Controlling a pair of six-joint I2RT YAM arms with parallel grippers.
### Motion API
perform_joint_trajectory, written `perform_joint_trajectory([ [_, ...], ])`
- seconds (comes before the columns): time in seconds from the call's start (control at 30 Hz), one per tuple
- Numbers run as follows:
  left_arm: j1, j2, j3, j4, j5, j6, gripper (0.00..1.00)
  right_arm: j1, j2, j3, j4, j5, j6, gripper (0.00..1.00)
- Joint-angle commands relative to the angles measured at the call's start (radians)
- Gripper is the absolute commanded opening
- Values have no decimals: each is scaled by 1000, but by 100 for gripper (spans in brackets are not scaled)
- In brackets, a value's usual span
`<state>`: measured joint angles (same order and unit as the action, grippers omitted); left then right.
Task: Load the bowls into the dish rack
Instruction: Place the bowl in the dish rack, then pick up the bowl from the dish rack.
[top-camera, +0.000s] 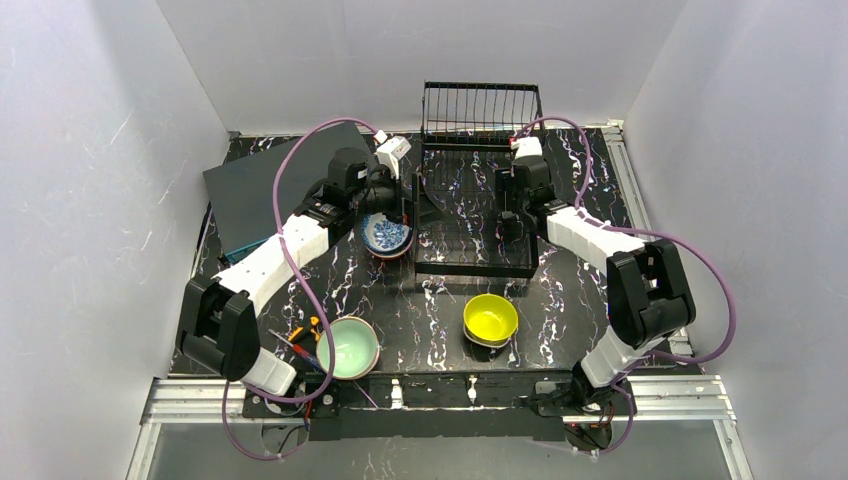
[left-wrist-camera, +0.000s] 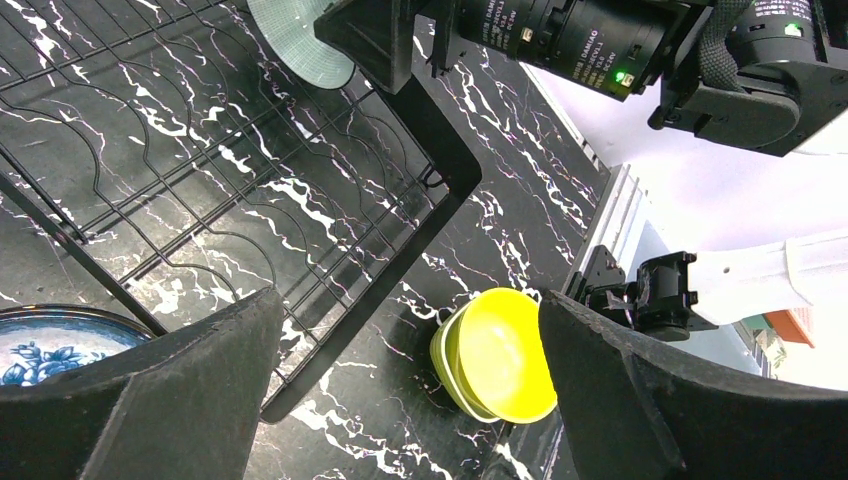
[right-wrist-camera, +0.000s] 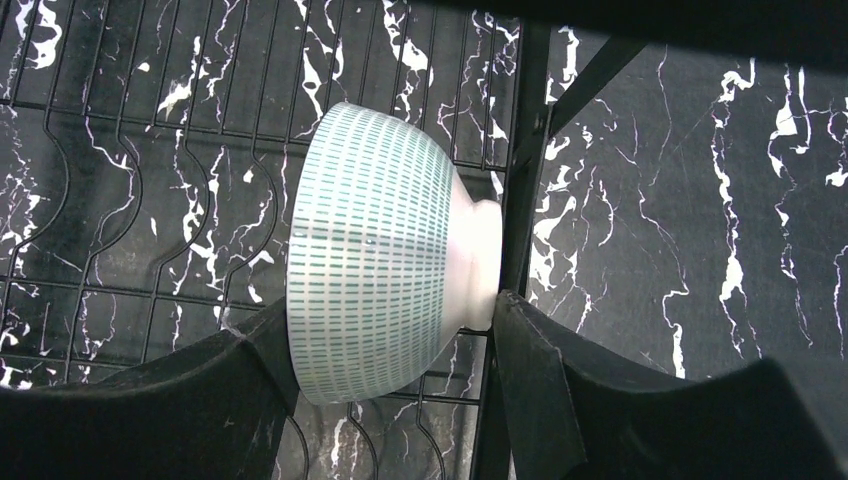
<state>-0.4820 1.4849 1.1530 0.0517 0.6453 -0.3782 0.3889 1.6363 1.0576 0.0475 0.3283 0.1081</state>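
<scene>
Releasing green-dashed white bowl (right-wrist-camera: 370, 240) edgewise: right gripper (right-wrist-camera: 390, 325), above dish rack (right-wrist-camera: 525, 150). Foot at 3 o'clock, near rack's edge; may roll off wires once freed; left gripper (left-wrist-camera: 405, 310) spread, empty.

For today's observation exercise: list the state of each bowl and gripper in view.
Dashed bowl: on edge, being released by right gripper in dish rack.
Patterned bowl: upright, beside rack.
Mint-green bowl: upright, empty.
Yellow bowl: nested on another bowl.
Left gripper: open, empty.
</scene>
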Motion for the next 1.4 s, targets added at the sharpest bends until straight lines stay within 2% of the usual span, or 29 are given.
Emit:
perform_joint_trajectory([
  [0.0, -6, -10, 34, 5, 28, -1, 96, 1, 40, 35, -25, -8, 2, 73],
  [0.27, -6, -5, 34, 5, 27, 1, 96, 20, 55, 26, 4, -62, -5, 73],
  [0.63, -6, -2, 37, 4, 30, -2, 96, 36, 42, 14, -6, 28, -9, 74],
  [0.83, -6, -4, 35, 4, 27, -1, 96, 21, 27, -10, 1, 112, 92, 72],
  [1.0, -6, -6, 34, 4, 25, 0, 96, -21, 4, -57, 62, 68, 208, 70],
  [1.23, -6, -10, 35, 4, 28, 0, 96, -34, 36, -48, 72, 29, 258, 65],
  [1.37, -6, -15, 34, 4, 25, 1, 96, -35, 32, -53, 73, 26, 251, 52],
])
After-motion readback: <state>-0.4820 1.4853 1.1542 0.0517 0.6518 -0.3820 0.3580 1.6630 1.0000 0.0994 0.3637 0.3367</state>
